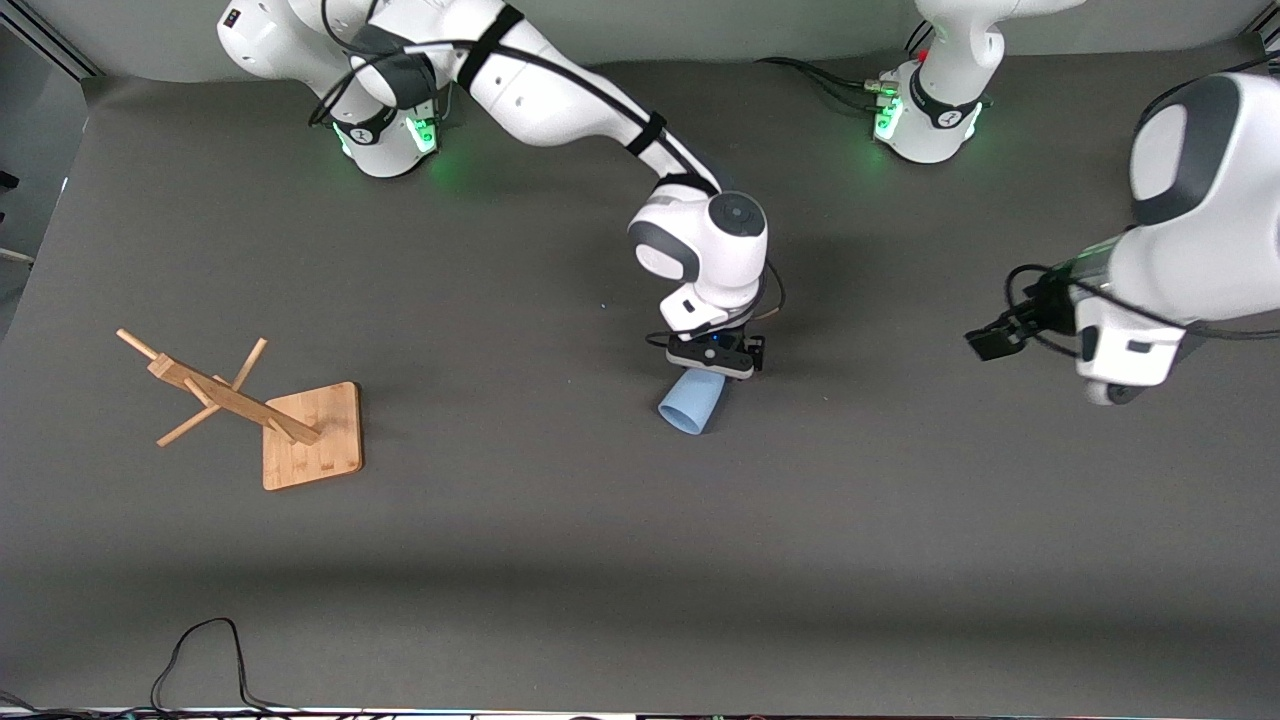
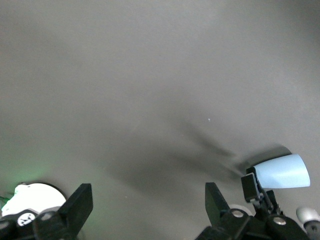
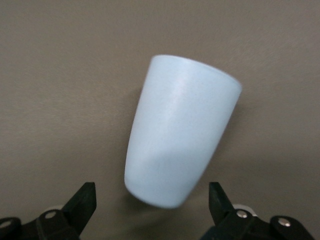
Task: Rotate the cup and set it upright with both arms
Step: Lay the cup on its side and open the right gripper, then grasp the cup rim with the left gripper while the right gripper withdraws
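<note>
The light blue cup (image 1: 690, 405) lies on its side near the middle of the grey table, its rounded base toward my right gripper (image 1: 715, 375). In the right wrist view the cup (image 3: 180, 140) fills the middle. My right gripper (image 3: 151, 195) stands open just above it, with a black finger on each side of the base and a gap to both. My left gripper (image 1: 987, 342) hangs open in the air over the left arm's end of the table, holding nothing. The left wrist view shows the left gripper (image 2: 148, 192) over bare table and the cup (image 2: 280, 172) farther off.
A wooden rack (image 1: 230, 400) stands upright on its square base (image 1: 315, 440) toward the right arm's end of the table. Black cables (image 1: 200, 650) trail along the table edge nearest the front camera. The arms' green-lit bases (image 1: 400, 135) stand along the edge farthest from it.
</note>
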`<action>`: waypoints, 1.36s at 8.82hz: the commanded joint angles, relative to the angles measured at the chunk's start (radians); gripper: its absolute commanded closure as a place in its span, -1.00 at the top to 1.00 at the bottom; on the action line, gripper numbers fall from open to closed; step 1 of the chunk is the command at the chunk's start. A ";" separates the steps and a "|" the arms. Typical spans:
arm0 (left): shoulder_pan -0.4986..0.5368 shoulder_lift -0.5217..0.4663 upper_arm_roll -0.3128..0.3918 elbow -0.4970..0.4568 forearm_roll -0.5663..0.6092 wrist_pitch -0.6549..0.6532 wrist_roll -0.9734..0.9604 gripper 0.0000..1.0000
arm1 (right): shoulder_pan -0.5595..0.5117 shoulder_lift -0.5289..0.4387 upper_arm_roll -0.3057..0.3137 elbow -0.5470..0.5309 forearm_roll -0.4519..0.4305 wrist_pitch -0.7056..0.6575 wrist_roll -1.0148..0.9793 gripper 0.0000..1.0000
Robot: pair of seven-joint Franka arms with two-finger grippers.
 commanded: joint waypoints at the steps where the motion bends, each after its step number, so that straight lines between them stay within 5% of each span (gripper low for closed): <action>1: -0.070 0.039 0.010 0.069 -0.005 -0.030 -0.086 1.00 | 0.000 -0.133 0.004 -0.085 0.048 -0.069 -0.092 1.00; 6: -0.267 0.362 0.010 0.388 -0.002 -0.103 -0.437 1.00 | -0.011 -0.570 -0.035 -0.566 0.049 -0.043 -0.329 1.00; 9: -0.382 0.491 0.010 0.520 -0.004 -0.048 -0.565 1.00 | -0.009 -0.828 -0.176 -0.788 0.049 -0.048 -0.534 1.00; 12: -0.527 0.597 0.019 0.531 0.067 0.112 -0.646 1.00 | -0.008 -0.937 -0.345 -0.805 0.047 -0.135 -0.713 1.00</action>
